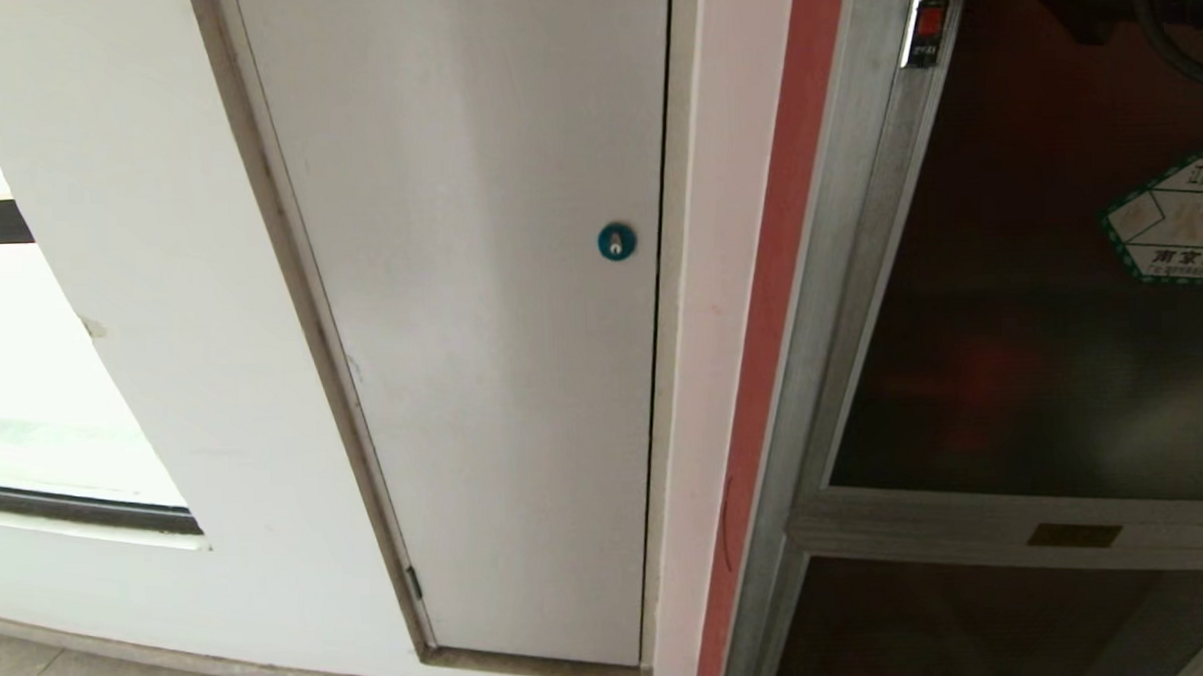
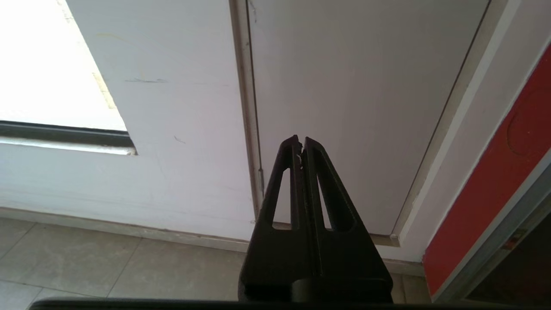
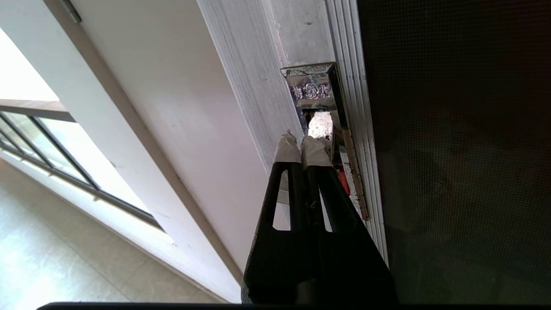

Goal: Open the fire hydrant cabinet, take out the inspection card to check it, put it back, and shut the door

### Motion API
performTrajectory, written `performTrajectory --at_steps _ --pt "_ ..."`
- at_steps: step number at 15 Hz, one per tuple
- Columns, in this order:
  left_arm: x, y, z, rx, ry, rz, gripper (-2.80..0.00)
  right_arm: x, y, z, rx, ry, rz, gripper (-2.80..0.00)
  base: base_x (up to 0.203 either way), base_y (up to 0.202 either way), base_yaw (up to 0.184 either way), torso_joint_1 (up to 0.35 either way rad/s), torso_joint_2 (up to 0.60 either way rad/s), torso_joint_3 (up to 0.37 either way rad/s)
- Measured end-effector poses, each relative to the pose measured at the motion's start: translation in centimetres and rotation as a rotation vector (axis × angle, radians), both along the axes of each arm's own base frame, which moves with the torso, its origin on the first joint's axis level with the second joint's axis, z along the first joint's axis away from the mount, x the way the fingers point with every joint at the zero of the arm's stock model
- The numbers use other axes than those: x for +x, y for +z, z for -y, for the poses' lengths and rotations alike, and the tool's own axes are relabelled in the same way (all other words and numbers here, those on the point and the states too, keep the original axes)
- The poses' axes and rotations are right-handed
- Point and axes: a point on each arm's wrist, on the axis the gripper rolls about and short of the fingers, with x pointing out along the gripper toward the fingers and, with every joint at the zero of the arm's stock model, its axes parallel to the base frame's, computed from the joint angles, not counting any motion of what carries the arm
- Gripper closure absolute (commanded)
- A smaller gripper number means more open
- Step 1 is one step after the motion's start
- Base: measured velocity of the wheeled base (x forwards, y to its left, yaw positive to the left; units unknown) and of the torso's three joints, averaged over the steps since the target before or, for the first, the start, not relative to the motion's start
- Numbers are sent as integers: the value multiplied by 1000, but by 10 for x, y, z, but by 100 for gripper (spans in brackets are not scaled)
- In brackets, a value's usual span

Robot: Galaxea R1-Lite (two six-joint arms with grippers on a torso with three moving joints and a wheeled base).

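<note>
The fire hydrant cabinet [image 1: 840, 300] stands at the right, with a brushed-silver frame. Its door [image 1: 1042, 343] is dark glass with a green-bordered hexagonal sticker [image 1: 1180, 220] and a red-and-chrome latch [image 1: 926, 26] on its left edge. In the right wrist view my right gripper [image 3: 302, 148] is shut, and its taped tips sit right at the chrome latch [image 3: 313, 92], with nothing between them. A red part of the latch [image 3: 343, 181] shows beside the fingers. My left gripper [image 2: 300, 143] is shut and empty, held low before the white door. The inspection card is out of view.
A plain white door [image 1: 481, 312] with a small blue round lock [image 1: 616, 241] fills the middle, and a window [image 1: 24, 418] is at the left. Below the glass door is a lower dark panel [image 1: 972, 625] with a brass plate [image 1: 1074, 535]. Tiled floor [image 2: 107, 267] runs along the wall.
</note>
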Motion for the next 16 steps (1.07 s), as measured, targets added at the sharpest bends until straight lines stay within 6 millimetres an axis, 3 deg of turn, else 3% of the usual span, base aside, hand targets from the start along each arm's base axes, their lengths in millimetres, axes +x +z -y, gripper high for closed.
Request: performTrajectory --at_steps 16 --pt "0 0 0 0 0 0 0 27 -16 9 -5 -37 -38 0 0 0 0 0 0 0"
